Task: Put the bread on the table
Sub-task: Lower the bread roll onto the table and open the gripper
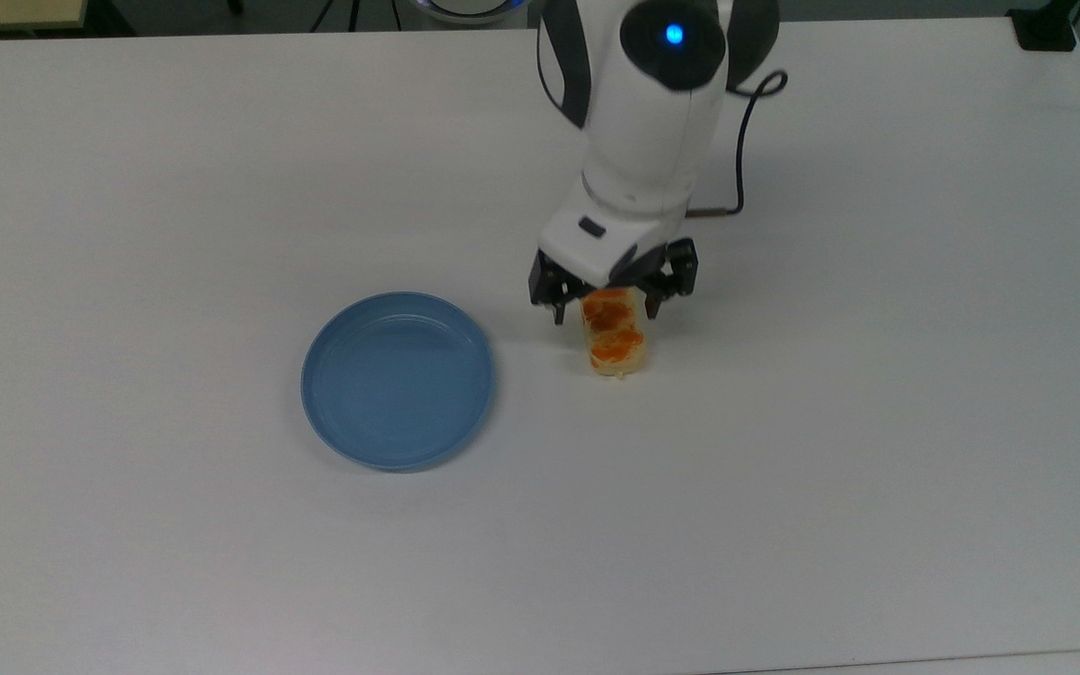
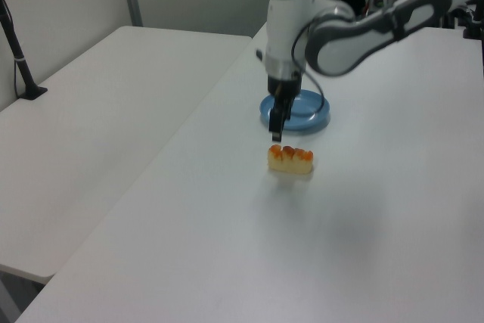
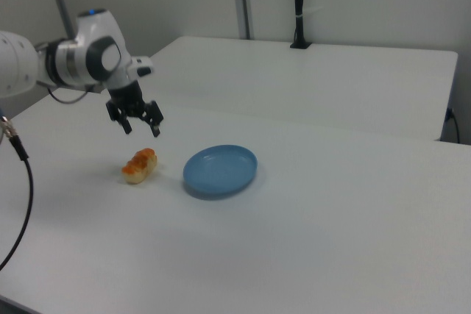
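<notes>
One gripper (image 1: 607, 305) in play, jaws spread wide, empty, hanging above the bread (image 1: 613, 339) with clear air between fingertips and pastry in the left and right views. Bread flat on the bench (image 1: 877, 450), directly below the gripper and slightly toward the top view's bottom edge. Blue plate (image 1: 397, 378) off to the gripper's side, on the top view's left, well clear of the bread, empty. Long axis of the bread running roughly top-to-bottom in the top view, i.e. out from under the gripper toward the camera side; fingers straddling it across the short width, one on each side of the near end. Seen side-on in the left view, orange patches in a row, gripper (image 2: 277, 128) just above the pastry's end on the left view's left. Task looks essentially done: bread (image 3: 139, 165) off the plate (image 3: 220, 169) and resting on the bench, released. Remaining move likely just a straight retreat upward; little risk given the gap already visible, only a sideways drift could nudge the pastry.
</notes>
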### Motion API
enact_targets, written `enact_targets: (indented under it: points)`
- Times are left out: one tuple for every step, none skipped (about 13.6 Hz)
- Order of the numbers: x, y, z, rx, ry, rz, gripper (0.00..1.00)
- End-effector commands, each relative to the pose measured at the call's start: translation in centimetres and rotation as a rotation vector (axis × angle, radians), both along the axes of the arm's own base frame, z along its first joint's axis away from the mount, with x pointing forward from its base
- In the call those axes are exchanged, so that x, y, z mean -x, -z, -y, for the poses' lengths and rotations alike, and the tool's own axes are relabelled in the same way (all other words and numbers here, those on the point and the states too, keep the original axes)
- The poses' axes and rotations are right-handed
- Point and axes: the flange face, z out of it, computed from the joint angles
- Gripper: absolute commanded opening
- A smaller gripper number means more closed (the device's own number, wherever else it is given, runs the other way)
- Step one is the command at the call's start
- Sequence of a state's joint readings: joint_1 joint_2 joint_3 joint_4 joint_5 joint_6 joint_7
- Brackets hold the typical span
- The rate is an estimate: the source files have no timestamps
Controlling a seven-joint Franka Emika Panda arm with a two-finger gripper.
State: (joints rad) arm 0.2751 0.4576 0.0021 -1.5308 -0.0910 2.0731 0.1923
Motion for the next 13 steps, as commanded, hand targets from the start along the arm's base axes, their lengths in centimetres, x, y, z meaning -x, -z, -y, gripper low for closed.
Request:
enact_targets:
  points:
    - [4.3,-10.4,3.6,0.03,0.071,-0.019,1.0]
    - [6.0,-13.4,5.0,0.038,0.092,-0.047,1.0]
    - [7.6,-15.7,6.2,0.038,0.112,-0.074,1.0]
    - [8.6,-16.8,6.6,0.04,0.112,-0.093,1.0]
    - [9.3,-17.4,6.8,0.044,0.114,-0.113,1.0]
    - [9.8,-18.1,7.2,0.043,0.119,-0.118,1.0]
    - [10.0,-18.4,7.9,0.042,0.13,-0.12,1.0]
    - [10.3,-19.1,8.4,0.041,0.137,-0.117,1.0]
    - [10.5,-19.6,9.1,0.037,0.147,-0.111,1.0]
    - [10.5,-19.7,9.6,0.032,0.156,-0.112,1.0]
    - [10.5,-19.7,9.6,0.023,0.158,-0.114,1.0]
    - [10.5,-19.7,9.6,0.021,0.158,-0.115,1.0]
    - [10.5,-19.7,9.6,0.019,0.158,-0.113,1.0]
